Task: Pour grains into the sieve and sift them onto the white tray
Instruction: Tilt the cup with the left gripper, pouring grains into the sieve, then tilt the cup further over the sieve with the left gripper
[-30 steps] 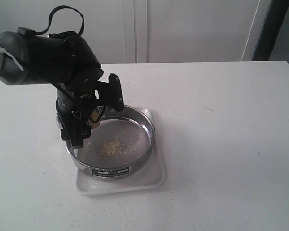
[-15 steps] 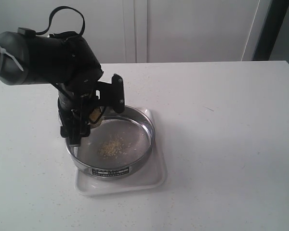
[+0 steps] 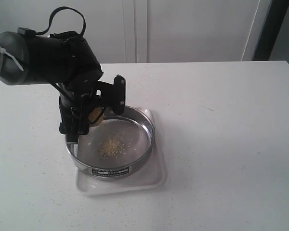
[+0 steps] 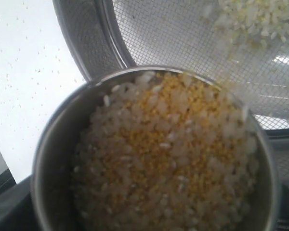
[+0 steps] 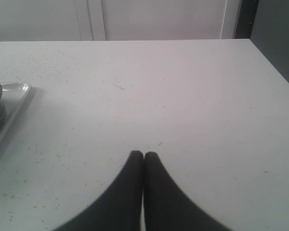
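Little poured so far: small heap of grains [image 3: 111, 147] in the sieve [image 3: 150, 131], sitting on the white tray [image 3: 156, 177]. Most left in the tilted cup [image 4: 55, 159], clamped by the left gripper [image 3: 94, 115] above the sieve's edge. Right gripper [image 5: 143, 157] closed, empty, well apart. Sifting yet to do.

Sieve [image 3: 151, 132] rim's left part behind left arm [image 3: 43, 53]; label [image 3: 110, 170] print illegible
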{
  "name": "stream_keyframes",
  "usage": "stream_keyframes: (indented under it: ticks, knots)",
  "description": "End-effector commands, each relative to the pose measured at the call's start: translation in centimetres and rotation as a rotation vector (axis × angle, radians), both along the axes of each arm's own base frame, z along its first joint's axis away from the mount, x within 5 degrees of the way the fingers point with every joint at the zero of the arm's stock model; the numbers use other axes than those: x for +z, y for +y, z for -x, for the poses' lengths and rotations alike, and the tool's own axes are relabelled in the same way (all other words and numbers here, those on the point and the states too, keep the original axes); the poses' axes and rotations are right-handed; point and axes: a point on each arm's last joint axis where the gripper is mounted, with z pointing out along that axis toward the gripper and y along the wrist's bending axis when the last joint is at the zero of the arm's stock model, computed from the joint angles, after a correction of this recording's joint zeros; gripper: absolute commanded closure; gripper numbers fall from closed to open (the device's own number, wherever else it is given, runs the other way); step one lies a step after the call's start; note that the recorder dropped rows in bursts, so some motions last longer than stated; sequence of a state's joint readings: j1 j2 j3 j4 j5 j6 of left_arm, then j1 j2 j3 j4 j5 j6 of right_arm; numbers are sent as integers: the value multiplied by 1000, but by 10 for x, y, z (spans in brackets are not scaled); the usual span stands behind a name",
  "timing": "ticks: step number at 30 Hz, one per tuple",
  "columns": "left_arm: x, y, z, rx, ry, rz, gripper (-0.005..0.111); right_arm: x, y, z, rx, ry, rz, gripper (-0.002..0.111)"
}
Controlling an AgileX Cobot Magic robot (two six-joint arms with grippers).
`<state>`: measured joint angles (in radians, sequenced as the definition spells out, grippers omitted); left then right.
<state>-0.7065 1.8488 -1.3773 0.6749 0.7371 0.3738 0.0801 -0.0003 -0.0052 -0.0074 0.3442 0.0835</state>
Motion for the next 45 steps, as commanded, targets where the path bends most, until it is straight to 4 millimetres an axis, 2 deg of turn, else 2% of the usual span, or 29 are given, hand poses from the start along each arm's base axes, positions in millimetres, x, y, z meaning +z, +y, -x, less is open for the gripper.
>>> stream_keyframes:
  ticks: [1, 45]
  knots:
    - [7, -2, -1, -26, -30, 0, 107, -1, 0, 0, -1, -4, 4, 108]
    - [14, -8, -11, -259, -143, -82, 107, -1, 0, 0, -1, -4, 4, 108]
